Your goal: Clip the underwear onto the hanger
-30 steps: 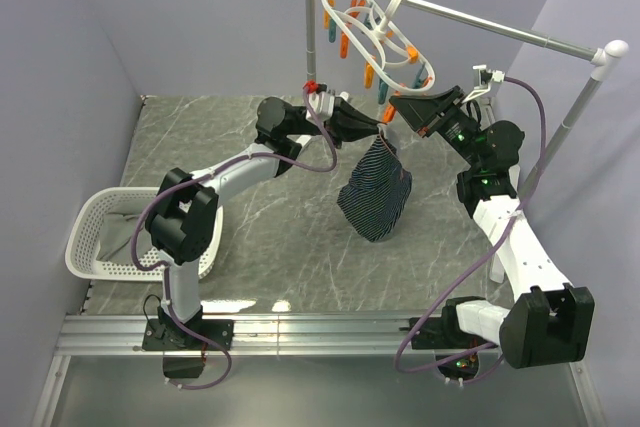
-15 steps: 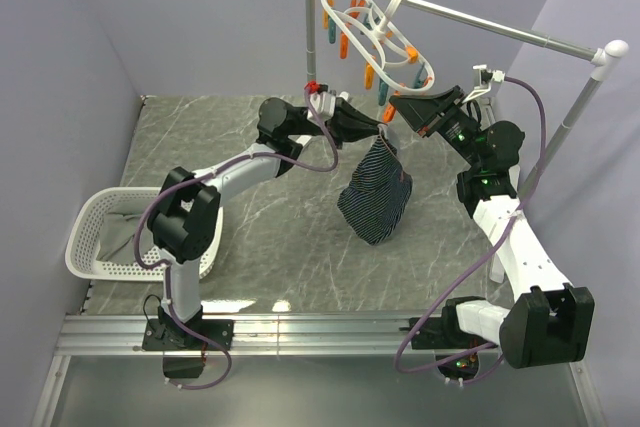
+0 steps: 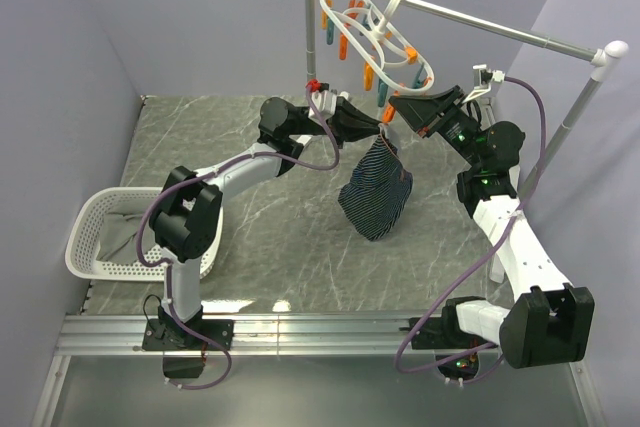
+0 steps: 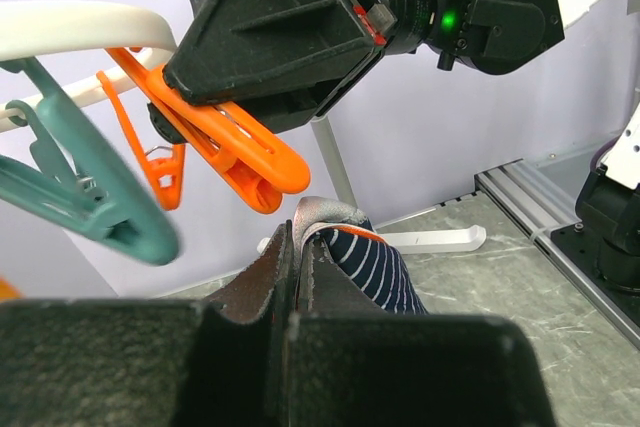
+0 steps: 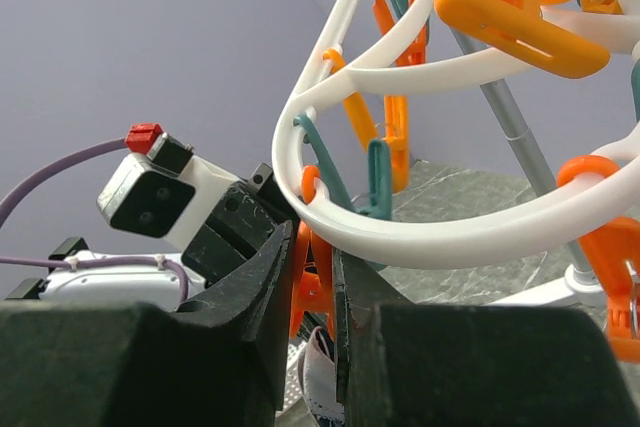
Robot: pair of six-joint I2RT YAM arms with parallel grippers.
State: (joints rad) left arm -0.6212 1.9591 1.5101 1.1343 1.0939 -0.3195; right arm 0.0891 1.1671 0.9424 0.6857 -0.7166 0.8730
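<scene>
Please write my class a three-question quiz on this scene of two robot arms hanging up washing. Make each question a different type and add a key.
1. True or false: the left claw is open and holds nothing.
2. What is the right claw squeezing?
A. nothing
B. an orange peg
C. the underwear
3. Short answer: where does the grey-green cloth lie?

Key
1. False: it is shut on the underwear, which hangs from it.
2. B
3. In the white basket.
</scene>
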